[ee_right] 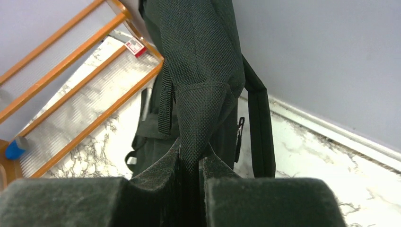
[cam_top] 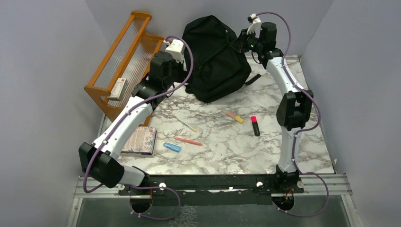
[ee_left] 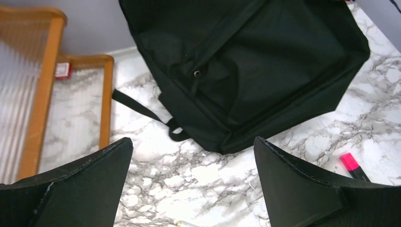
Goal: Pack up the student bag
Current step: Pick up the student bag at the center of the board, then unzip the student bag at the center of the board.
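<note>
While right tool [ee_right: 191, 160] pinches it, student bag [cam_top: 215, 64] leans — top rearward.

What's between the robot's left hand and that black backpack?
Marble table and the student bag's own trailing strap lie ahead of the left hand, in the left wrist view.
</note>
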Controlling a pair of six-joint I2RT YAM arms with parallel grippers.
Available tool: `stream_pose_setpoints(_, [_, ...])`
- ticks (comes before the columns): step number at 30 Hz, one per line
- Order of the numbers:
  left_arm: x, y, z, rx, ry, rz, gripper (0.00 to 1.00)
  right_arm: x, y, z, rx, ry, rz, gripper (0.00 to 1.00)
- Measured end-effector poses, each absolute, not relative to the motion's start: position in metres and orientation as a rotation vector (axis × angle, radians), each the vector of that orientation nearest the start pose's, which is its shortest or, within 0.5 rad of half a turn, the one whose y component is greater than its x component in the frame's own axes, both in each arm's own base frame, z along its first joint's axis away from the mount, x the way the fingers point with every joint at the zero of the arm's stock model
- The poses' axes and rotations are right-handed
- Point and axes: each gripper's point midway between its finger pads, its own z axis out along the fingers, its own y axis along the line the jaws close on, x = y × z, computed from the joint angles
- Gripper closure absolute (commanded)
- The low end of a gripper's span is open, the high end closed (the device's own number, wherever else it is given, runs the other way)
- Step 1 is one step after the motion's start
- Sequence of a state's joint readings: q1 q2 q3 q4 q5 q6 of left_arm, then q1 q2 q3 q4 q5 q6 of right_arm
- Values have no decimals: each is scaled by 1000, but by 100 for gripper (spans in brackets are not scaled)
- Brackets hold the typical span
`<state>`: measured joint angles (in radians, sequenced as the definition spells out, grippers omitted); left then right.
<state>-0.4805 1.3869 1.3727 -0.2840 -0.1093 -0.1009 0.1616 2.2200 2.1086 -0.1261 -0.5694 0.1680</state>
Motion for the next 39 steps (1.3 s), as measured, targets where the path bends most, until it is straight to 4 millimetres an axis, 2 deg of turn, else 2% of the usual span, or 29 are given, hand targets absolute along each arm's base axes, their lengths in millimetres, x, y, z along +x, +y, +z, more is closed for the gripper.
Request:
stream_pose_setpoints(4, [403, -188, 337, 294, 1810, -281, 1, 591, 196, 302, -437, 1731, 708, 99])
stream_pose_setpoints(7, [403, -186, 339, 304, 1805, -274, 1, 577, 193, 323, -469, 1695, 685, 99])
stream_pose_setpoints(11, [402, -186, 338, 320, 1809, -276, 1, 552, 193, 339, -534, 1656, 685, 99])
stream_pose_setpoints(17, [395, -193, 339, 354, 1794, -338, 3, 523, 198, 341, -611, 1624, 738, 99])
stream_pose_setpoints(22, [389, -208, 340, 373, 1771, -449, 3, 510, 201, 335, -627, 1633, 778, 99])
stream_pose_setpoints(27, [392, -224, 345, 336, 1752, -560, 3, 495, 200, 329, -596, 1641, 814, 99])
stream_pose_setpoints(33, [400, -250, 350, 274, 1748, -745, 5, 471, 200, 330, -569, 1608, 839, 99])
stream_pose_setpoints(39, [397, -277, 353, 255, 1740, -946, 10, 443, 216, 339, -586, 1555, 830, 99])
